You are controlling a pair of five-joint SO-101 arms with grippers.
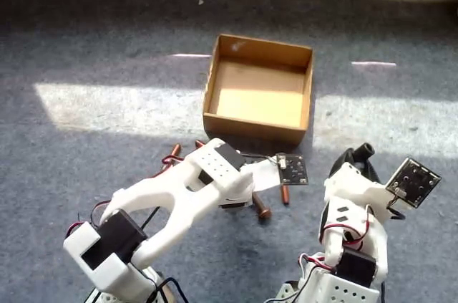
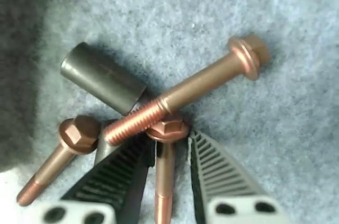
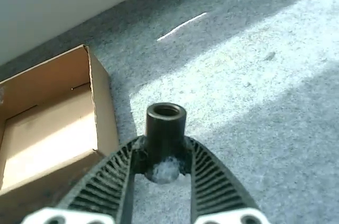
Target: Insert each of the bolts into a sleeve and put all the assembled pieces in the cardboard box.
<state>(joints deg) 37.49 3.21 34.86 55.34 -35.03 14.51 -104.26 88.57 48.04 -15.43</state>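
Tightly, right pincer [image 3: 164, 151] clamps the sleeve [image 3: 166, 121].

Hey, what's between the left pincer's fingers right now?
A copper bolt lies lengthwise between the fingers, head by another bolt's threaded end, in the left wrist view.

No text or numbers legible — bolt heads [image 2: 78, 132] look perhaps unmarked.

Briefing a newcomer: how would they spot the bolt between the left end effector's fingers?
Before the cardboard box, copper bolts lie clustered on grey carpet. The bolt lies between the left end effector's fingers. Unlike its neighbours, its hex head touches a crossing bolt's threaded end.
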